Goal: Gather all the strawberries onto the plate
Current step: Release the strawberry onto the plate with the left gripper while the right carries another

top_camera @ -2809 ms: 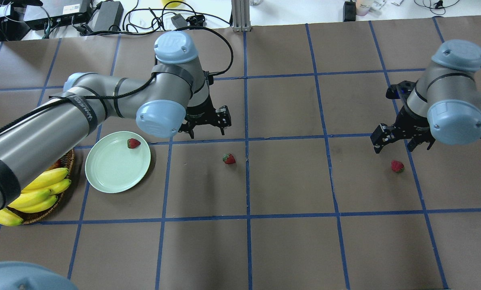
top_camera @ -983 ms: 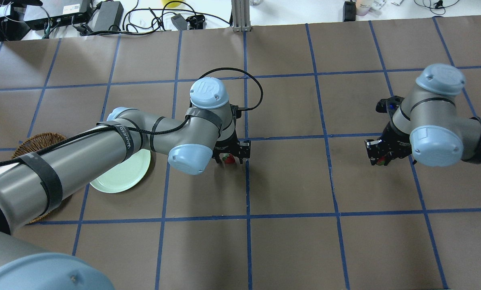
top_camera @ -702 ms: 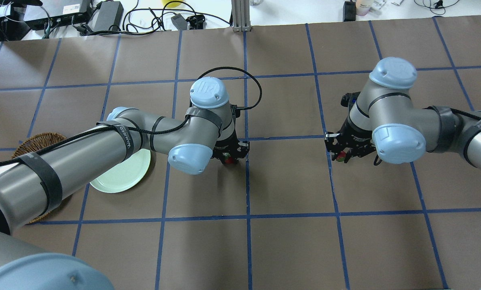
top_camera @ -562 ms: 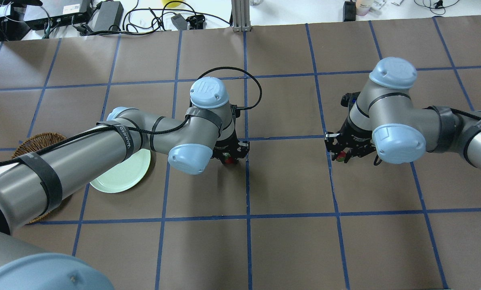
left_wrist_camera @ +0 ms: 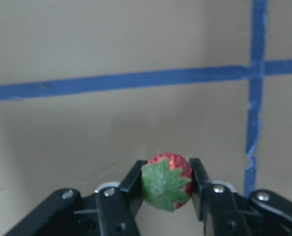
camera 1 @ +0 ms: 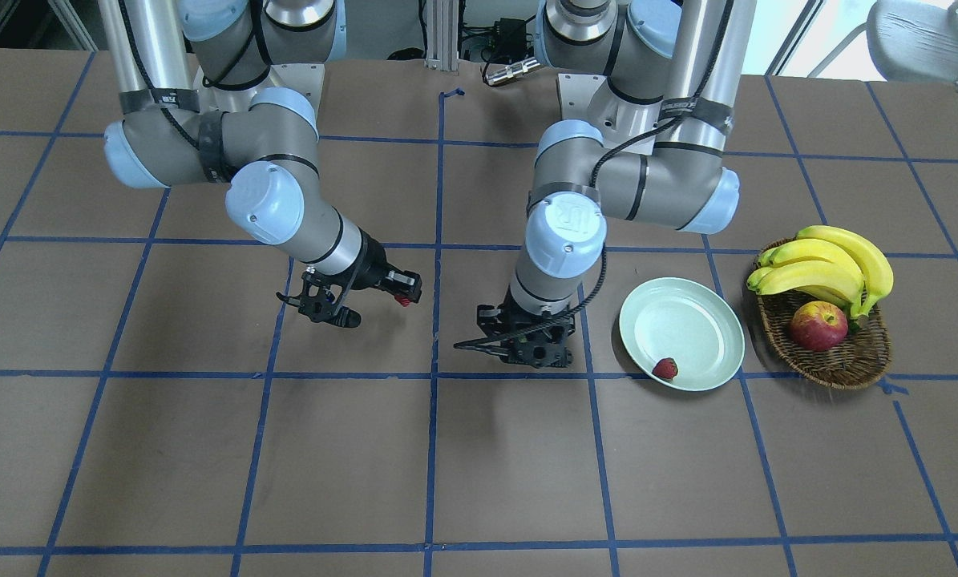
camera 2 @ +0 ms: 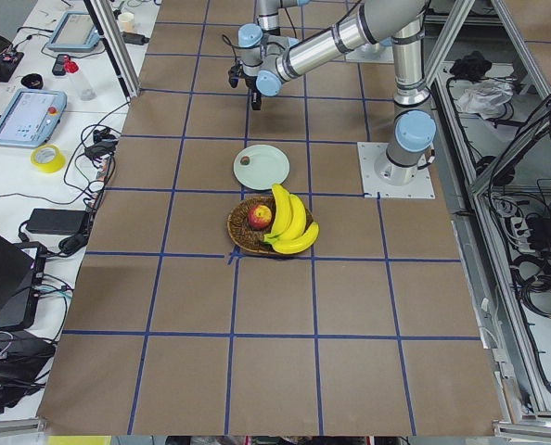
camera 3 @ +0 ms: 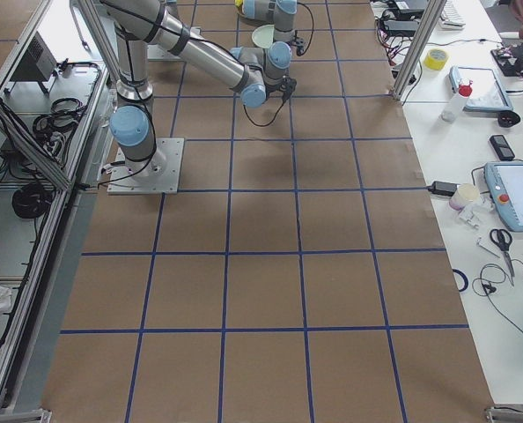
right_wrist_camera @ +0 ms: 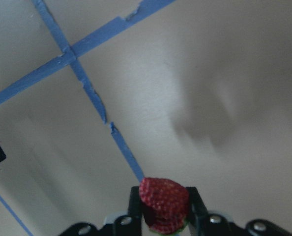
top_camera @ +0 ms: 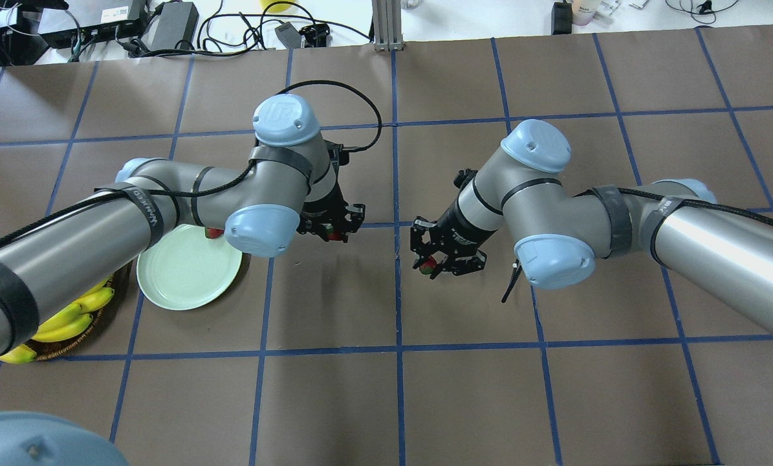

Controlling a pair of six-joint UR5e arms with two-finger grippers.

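Overhead exterior view shows both my claws over the brown table (top_camera: 464,388), near its middle. My left claw (top_camera: 330,233) is closed on the first strawberry (left_wrist_camera: 166,181). The two black fingers (left_wrist_camera: 131,184) press it from both sides, and its green leaves face my wrist camera. My right claw (top_camera: 433,265) is closed on the second strawberry (right_wrist_camera: 163,201), which sits red side up between the finger tips. A blue tape line (top_camera: 398,291) runs between the two claws, and they do not touch.

The plate (top_camera: 166,285) lies just beside my left claw, on the side away from my right claw. The third strawberry (camera 1: 665,368) lies inside it, close to the rim. From overhead my left arm (top_camera: 185,200) covers part of the plate's rim and half hides that berry.

A brown basket (camera 1: 847,365) sits just past the plate. It holds yellow bananas (camera 1: 827,264) and a red apple (camera 1: 818,326).
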